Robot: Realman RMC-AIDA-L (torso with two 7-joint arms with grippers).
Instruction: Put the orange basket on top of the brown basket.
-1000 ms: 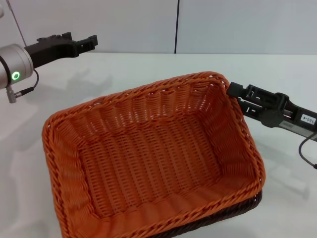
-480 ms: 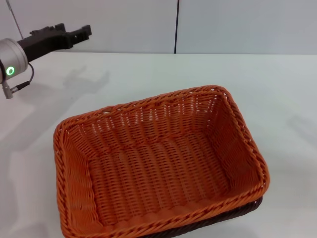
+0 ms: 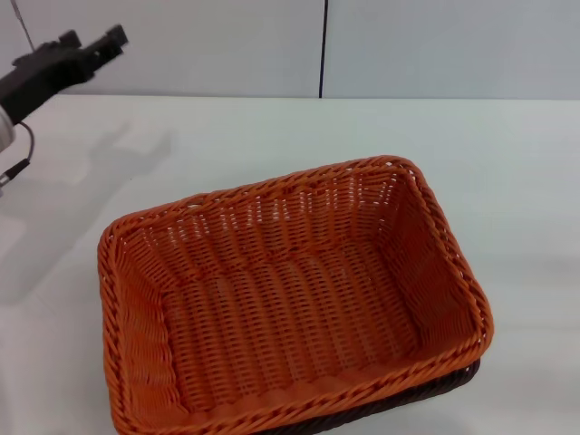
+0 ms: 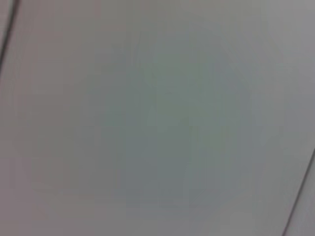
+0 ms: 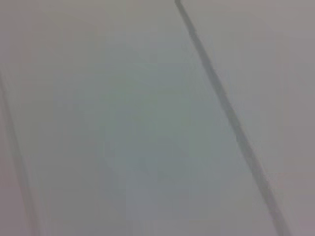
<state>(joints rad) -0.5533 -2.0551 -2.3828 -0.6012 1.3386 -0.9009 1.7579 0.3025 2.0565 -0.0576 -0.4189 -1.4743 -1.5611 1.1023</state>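
Both arms have pulled away: the left gripper (image 3: 107, 40) has retreated to the far left corner, its jaws open, and the right gripper is out of view. Nested in the brown basket (image 3: 435, 388) on the white surface (image 3: 507, 172), the orange basket (image 3: 290, 308) lies well right of the left gripper, long axis left-right, and looks placed.

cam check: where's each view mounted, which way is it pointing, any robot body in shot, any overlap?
Head: on the head, facing forward and down at the white table; orange basket sits on the brown basket; left tool raised at far left; right tool out of view.
Left wrist: on the left arm, faces a plain pale surface; no body shows.
Right wrist: on the right arm, likewise; no body.
Shared: wrist views share only blank surface, neither shows a basket.
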